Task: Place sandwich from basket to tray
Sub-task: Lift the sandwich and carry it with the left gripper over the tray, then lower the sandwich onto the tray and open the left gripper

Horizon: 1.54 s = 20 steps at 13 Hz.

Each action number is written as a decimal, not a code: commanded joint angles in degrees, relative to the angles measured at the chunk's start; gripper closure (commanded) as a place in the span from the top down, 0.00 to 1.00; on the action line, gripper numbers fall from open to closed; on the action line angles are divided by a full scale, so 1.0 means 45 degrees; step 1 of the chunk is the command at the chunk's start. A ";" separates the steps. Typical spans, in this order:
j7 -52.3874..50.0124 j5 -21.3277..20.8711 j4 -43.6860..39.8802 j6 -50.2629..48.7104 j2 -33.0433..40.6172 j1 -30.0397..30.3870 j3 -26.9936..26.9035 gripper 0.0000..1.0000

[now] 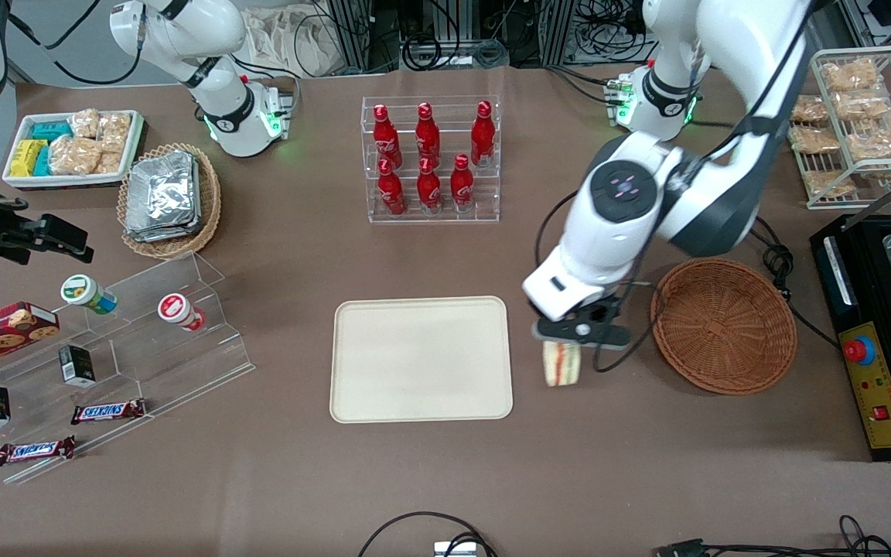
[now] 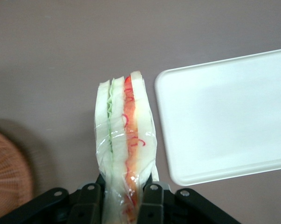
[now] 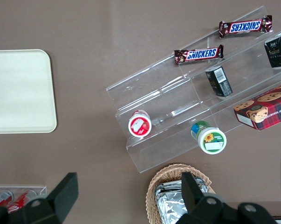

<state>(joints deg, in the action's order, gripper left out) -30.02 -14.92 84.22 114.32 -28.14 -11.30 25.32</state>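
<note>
The sandwich (image 1: 561,363) hangs pinched in the gripper (image 1: 578,333), above bare table in the gap between the tray (image 1: 421,360) and the basket (image 1: 724,325), just off the tray's short edge. The left arm bends down from its base, its wrist pointing at the table. The wrist view adds what the front view lacks: both fingers (image 2: 152,203) pressed against the wrapped bread, the red and green layers on edge, and the tray's rounded corner (image 2: 173,79) close beside the sandwich (image 2: 126,140).
</note>
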 commanded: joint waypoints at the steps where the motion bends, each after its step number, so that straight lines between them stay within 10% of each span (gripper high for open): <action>1: -0.0982 -0.0861 -0.1526 -0.0386 -0.1613 -0.0848 -0.0060 0.29; 20: -0.2234 -0.2133 -0.3305 0.0728 -0.5583 -0.2568 -0.0099 0.38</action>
<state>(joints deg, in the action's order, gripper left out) -38.75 -23.35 71.26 117.69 -52.27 -21.96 25.19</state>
